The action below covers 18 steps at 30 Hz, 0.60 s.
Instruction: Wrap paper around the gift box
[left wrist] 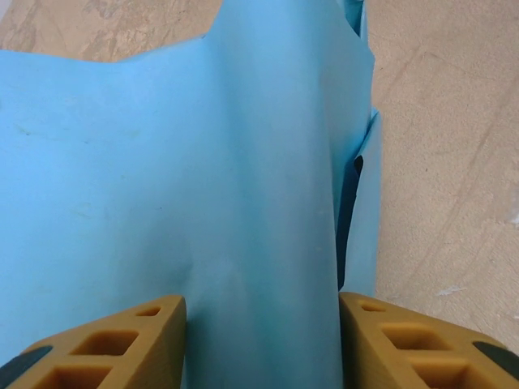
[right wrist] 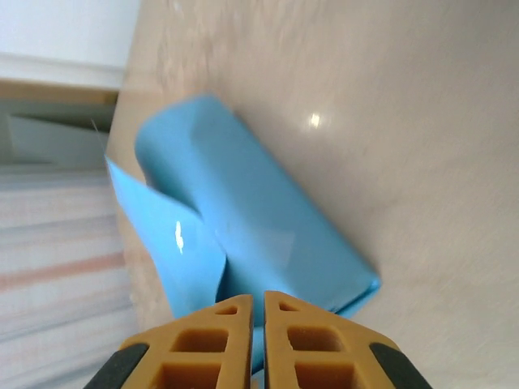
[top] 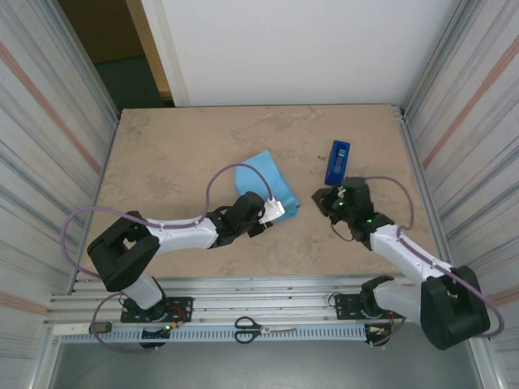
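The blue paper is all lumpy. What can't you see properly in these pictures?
- Under the paper: in every view the sheet covers whatever is inside.
- Left pincer: left wrist view, a paper fold fills the gap between its fingers, hiding whether they squeeze; the bottom edge cuts the fingers off.
- Blue dispenser: top view, too small to read its markings.

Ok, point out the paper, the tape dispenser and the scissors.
paper point(top: 258, 172): top view, far light-blue part of the sheet.
tape dispenser point(top: 338, 162): top view, middle of its blue body.
scissors point(top: 264, 329): top view, at the pivot.
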Available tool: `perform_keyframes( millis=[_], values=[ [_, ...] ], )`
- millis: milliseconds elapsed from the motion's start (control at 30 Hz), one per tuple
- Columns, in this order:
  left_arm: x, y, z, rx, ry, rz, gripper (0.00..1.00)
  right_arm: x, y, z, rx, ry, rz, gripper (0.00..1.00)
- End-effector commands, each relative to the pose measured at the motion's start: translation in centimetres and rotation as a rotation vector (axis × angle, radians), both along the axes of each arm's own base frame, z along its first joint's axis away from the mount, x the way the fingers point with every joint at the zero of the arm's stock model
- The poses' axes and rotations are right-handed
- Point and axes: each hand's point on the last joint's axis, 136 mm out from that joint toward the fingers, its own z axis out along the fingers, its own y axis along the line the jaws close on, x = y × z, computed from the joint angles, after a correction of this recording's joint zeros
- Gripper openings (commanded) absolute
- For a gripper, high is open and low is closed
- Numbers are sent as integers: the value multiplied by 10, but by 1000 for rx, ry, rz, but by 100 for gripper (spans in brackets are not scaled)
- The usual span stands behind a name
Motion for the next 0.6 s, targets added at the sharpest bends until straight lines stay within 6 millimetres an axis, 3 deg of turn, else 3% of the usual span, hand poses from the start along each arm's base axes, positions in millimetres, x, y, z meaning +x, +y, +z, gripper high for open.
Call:
perform_keyframes(
  millis=[0,100,233,400,567],
  values=[
    [-24,23,-45,113,122,7,48,0,-33,6,-129,0,67,16],
    [-24,23,-47,114,125,6,48,18,-61,15,-192,-7,82,20],
    [-23,22,-49,117,127,9,48,47,-77,17,-176,20,140,24],
    [-24,22,-53,119,135,12,48,82,-91,-6,-139,109,162,29],
    [-24,21,-52,117,135,6,48,106,-90,-22,-92,161,198,31]
  ],
)
